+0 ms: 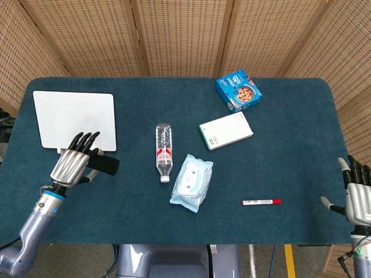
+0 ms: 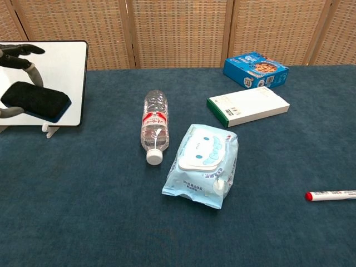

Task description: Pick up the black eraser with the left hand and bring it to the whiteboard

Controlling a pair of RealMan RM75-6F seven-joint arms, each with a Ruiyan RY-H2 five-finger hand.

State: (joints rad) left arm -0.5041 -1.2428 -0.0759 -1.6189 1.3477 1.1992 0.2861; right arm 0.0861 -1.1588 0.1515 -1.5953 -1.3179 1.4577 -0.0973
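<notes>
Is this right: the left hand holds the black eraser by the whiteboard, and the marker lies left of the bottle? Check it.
One part is wrong. The left hand does hold the eraser by the whiteboard, but the marker lies right of the bottle, beyond the wipes. The head view shows it.

Both pictures are bright, with soft, even light that seems to come from above. Shadows are faint: a thin dark edge lies under the bottle (image 2: 154,126) and the wipes (image 2: 202,164) in the chest view. The whiteboard (image 1: 75,120) looks plain white with no strong glare. Everything is sharp, with no blur. At 9 o'clock in the chest view, the fingers (image 2: 21,49) are cut off by the edge.
</notes>
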